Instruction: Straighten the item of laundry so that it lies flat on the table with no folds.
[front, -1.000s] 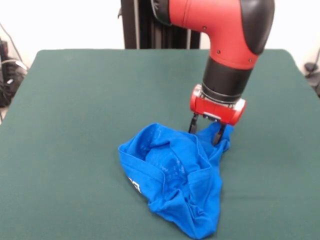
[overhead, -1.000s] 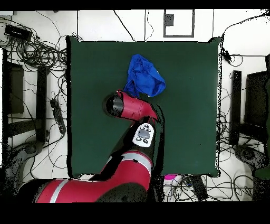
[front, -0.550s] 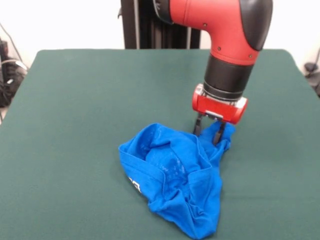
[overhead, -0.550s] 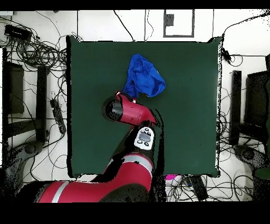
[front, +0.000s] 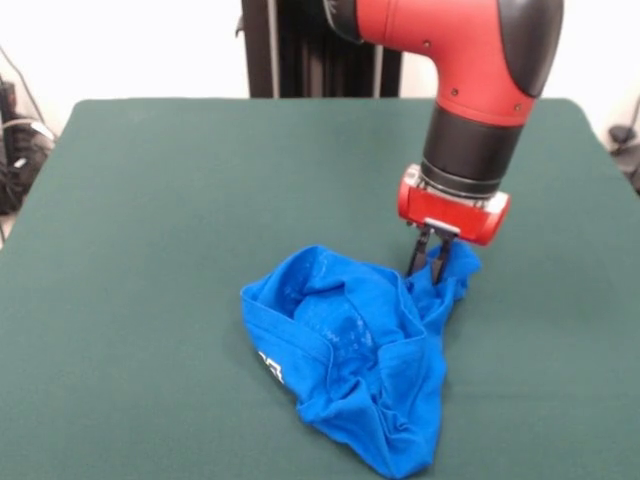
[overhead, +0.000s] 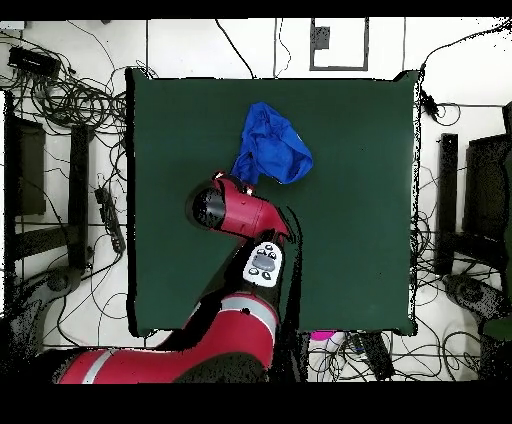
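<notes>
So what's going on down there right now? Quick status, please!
Gripper shut on a corner of the blue shirt. Shirt crumpled, not flat yet. Green table, nothing in the way.

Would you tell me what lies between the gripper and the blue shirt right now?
Nothing: in the front view the gripper is shut on an edge of the blue shirt.

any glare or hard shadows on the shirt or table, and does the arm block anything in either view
Front view: even, soft light, no glare on the table; the T-shirt shows only shading in its folds, and the gripper is shut on its far corner. Overhead view: the arm covers the gripper and the shirt corner it holds, and casts no clear shadow on the felt beside it.
</notes>
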